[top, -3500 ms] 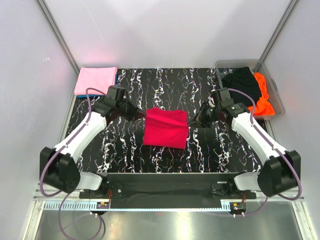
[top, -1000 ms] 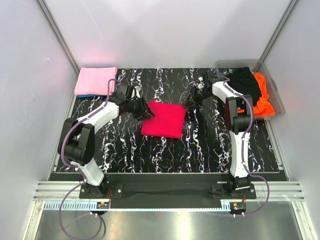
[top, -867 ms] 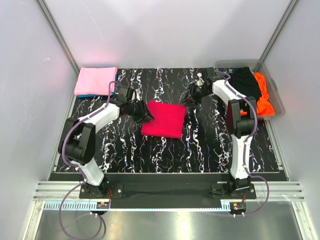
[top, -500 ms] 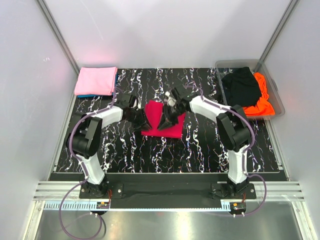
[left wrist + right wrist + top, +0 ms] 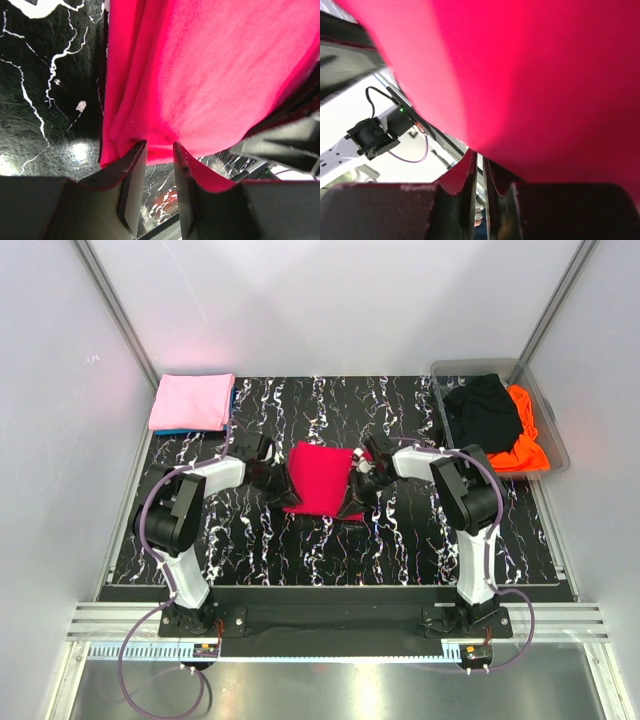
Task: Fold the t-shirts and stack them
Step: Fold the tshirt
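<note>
A thin slit is seen between the jaws of the right gripper (image 5: 480, 152), and they look to be closed on a hem of the crimson t-shirt (image 5: 545, 75), whose cloth is draped above them and fills that wrist view. At the left gripper (image 5: 159, 146) a slightly wider gap is shown, with the opposite hem bunched right at the tips. Whether it is pinched there cannot be told.

Seen from above, the crimson t-shirt is found on the marbled table (image 5: 420, 530), well to the left of the clear plastic bin (image 5: 480, 363), with a gripper at each side edge. It is judged to be mid-fold (narrowed, but not yet a neat packet).

Farthest left of the bin, at the back corner, a light pink t-shirt (image 5: 190, 400) is laid folded on a blue t-shirt (image 5: 172, 431), so two can be counted as stacked. Inside the bin a black t-shirt (image 5: 485, 410) and a bright orange t-shirt (image 5: 527, 445) are heaped loose.

Left to do, by this reckoning: the crimson fold to be finished and carried to the pile, then the two from the bin.
</note>
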Action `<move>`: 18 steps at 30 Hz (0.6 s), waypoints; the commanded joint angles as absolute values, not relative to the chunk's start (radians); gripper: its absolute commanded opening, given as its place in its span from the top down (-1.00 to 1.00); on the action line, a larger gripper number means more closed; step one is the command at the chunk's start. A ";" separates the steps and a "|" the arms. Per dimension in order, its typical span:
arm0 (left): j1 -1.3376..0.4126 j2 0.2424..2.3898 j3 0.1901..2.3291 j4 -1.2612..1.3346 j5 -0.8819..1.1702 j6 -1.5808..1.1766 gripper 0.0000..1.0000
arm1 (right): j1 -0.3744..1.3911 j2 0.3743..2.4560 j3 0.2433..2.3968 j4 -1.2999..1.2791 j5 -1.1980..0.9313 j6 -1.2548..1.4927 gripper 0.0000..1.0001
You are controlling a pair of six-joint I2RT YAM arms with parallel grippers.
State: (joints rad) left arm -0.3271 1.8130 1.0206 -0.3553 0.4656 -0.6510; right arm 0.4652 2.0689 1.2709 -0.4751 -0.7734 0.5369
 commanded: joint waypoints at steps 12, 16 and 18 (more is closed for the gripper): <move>-0.316 1.724 1.097 -0.397 0.465 -0.604 0.12 | 0.264 1.822 1.100 -0.526 -0.744 0.451 0.62; -0.305 1.772 1.233 -0.379 0.517 -0.624 0.07 | 0.264 1.837 1.202 -0.517 -0.726 0.502 0.43; -0.301 1.844 1.284 -0.348 0.540 -0.644 0.08 | 0.264 1.873 1.288 -0.512 -0.729 0.534 0.42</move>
